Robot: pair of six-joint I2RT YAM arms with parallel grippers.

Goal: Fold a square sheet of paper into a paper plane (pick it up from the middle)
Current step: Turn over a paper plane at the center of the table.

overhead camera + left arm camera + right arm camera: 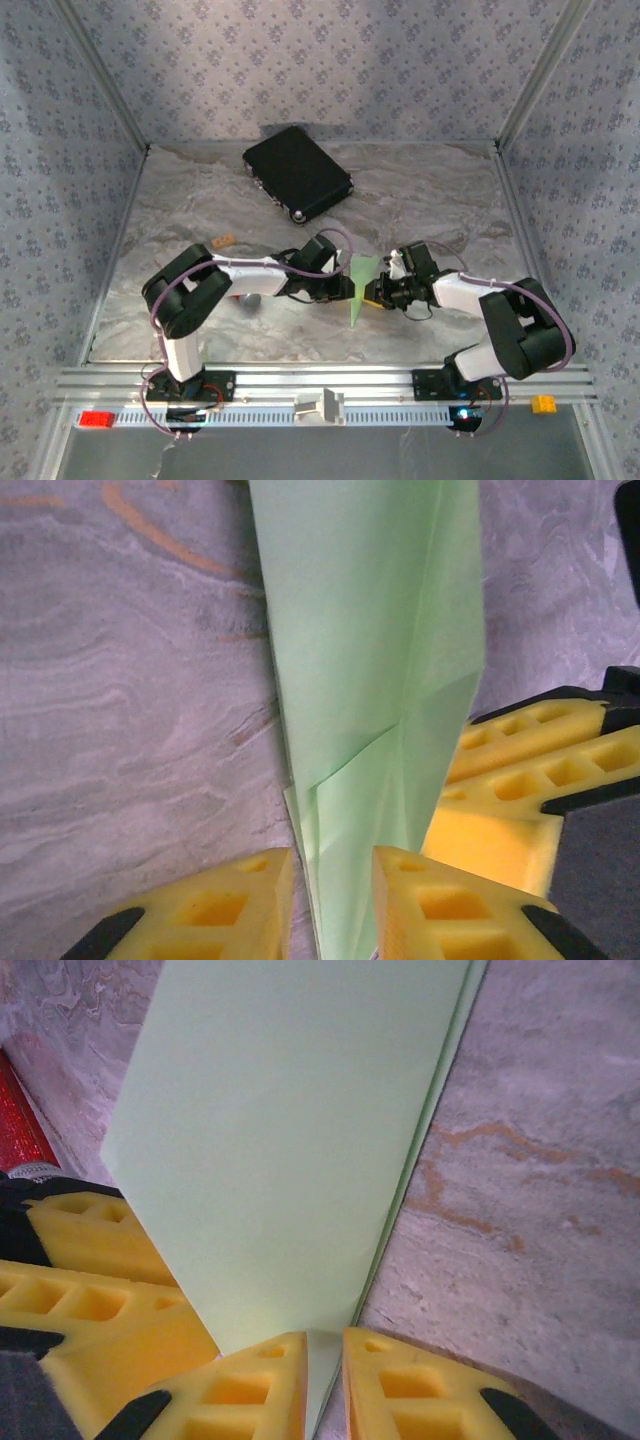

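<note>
The light-green paper plane (360, 285) stands on edge on the table as a narrow pointed fold between my two grippers. My left gripper (346, 290) comes at it from the left. In the left wrist view the paper plane (370, 630) runs between the yellow fingers of the left gripper (332, 900); it lies against the right finger, with a strip of table visible beside the left one. My right gripper (377, 293) meets the paper from the right. In the right wrist view the right gripper (325, 1380) has its fingers a little apart around the lower end of the paper plane (290, 1140).
A black case (298, 172) lies at the back of the marble table (430, 200). A red-handled tool (20, 1120) lies just left of the paper, under my left arm. A small orange block (223, 240) sits to the left. Metal rails (330, 385) edge the table's front.
</note>
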